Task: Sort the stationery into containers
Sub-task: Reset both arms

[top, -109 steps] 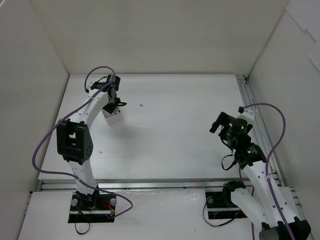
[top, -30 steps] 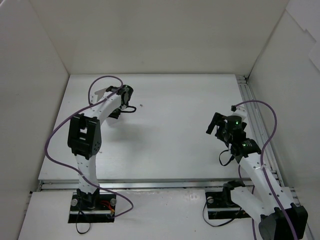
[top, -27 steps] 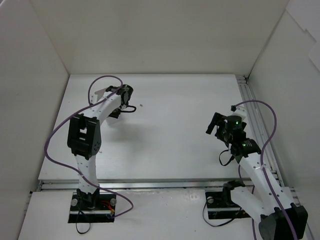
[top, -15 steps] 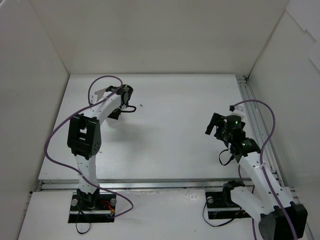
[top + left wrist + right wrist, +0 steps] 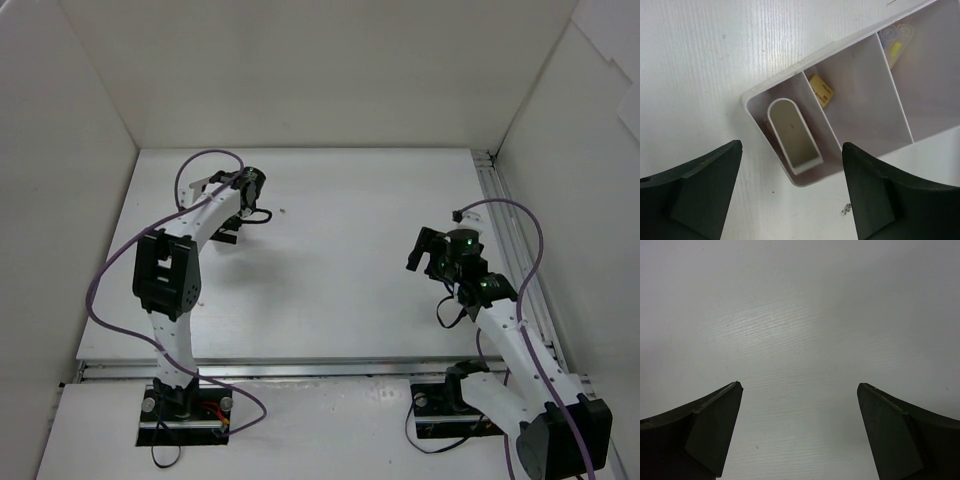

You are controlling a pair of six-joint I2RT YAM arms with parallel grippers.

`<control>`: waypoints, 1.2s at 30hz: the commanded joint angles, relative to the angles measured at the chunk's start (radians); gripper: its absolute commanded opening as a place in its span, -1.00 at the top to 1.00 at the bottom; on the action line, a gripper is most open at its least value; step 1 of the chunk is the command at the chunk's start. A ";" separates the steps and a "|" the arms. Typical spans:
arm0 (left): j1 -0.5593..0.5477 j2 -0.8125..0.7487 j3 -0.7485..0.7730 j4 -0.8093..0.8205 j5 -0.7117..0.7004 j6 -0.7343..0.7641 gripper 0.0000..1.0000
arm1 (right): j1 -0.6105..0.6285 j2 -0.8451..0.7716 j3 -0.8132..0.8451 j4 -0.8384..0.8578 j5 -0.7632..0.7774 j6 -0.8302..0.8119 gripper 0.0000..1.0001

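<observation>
Under the left gripper (image 5: 791, 147), whose jaws stand wide apart and hold nothing, the white organizer (image 5: 860, 125) lies on the table (image 5: 700, 60). Its end compartment holds a white rounded block (image 5: 792, 132). The middle one holds a beige block (image 5: 821, 90) against the divider. The next holds a yellow stick (image 5: 895, 50), perhaps beside clear caps. The right gripper (image 5: 797, 385) hangs spread open over the table, well apart from the organizer.

The white organizer (image 5: 860, 112) lies flat and skewed at the far left, its end compartment holding a white round-ended block (image 5: 792, 132), the middle one a small beige block (image 5: 821, 90), and the third a yellow stick (image 5: 895, 51).
</observation>
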 commanded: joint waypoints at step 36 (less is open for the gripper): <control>-0.243 -1.051 -0.776 0.669 0.339 1.455 -0.99 | -0.005 -0.169 -0.040 0.104 0.079 0.011 -0.96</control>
